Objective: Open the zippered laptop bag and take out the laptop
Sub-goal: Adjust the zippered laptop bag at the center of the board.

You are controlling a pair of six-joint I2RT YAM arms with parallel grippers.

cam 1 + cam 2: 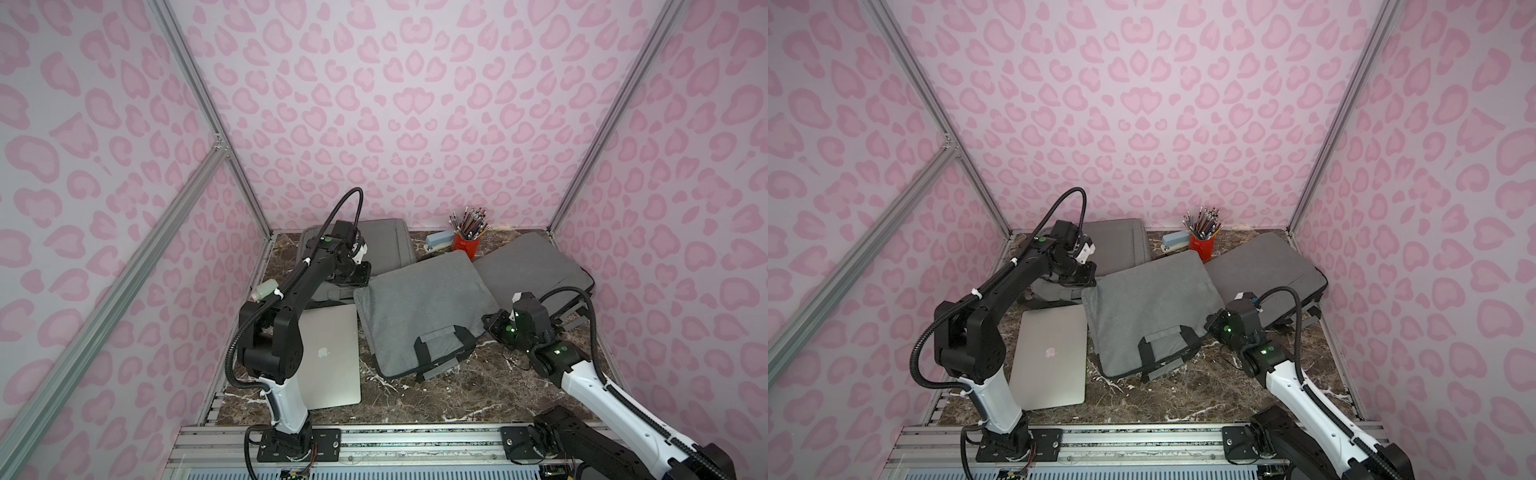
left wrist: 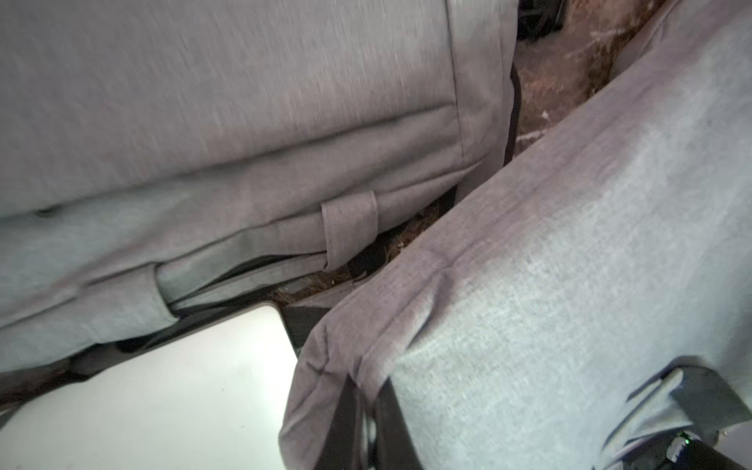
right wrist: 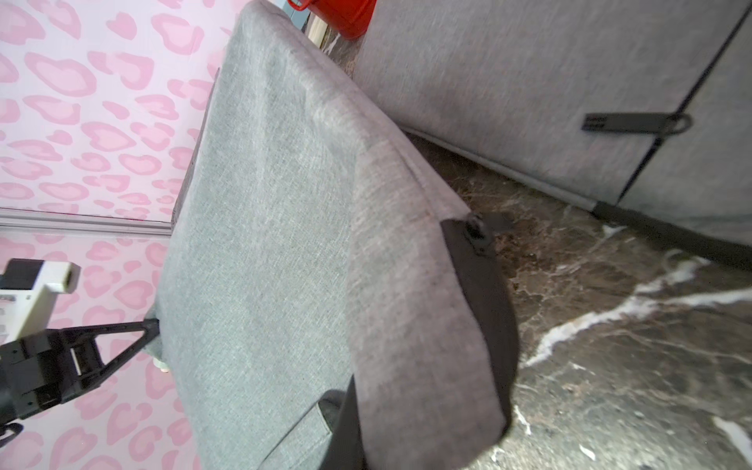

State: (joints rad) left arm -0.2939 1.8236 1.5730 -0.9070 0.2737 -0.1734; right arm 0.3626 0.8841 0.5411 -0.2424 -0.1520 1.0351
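The silver laptop (image 1: 328,357) (image 1: 1050,357) (image 2: 162,386) lies flat on the marble table at the front left, outside any bag. Right of it is a grey laptop bag (image 1: 415,299) (image 1: 1150,299) (image 2: 569,244) (image 3: 264,244) with black-trimmed handles (image 1: 444,345) at its near edge. My left gripper (image 1: 361,272) (image 1: 1088,274) (image 2: 366,431) pinches the bag's far left corner, with fabric between its dark fingers. My right gripper (image 1: 496,322) (image 1: 1214,326) (image 3: 350,427) is shut on the bag's right edge, and the fabric drapes over it and hides its fingers.
A second grey bag (image 1: 386,245) lies at the back left under the left arm. A third grey bag (image 1: 536,266) lies at the back right. A red cup of pencils (image 1: 465,245) and a blue stapler (image 1: 440,241) stand by the back wall. Pink walls close three sides.
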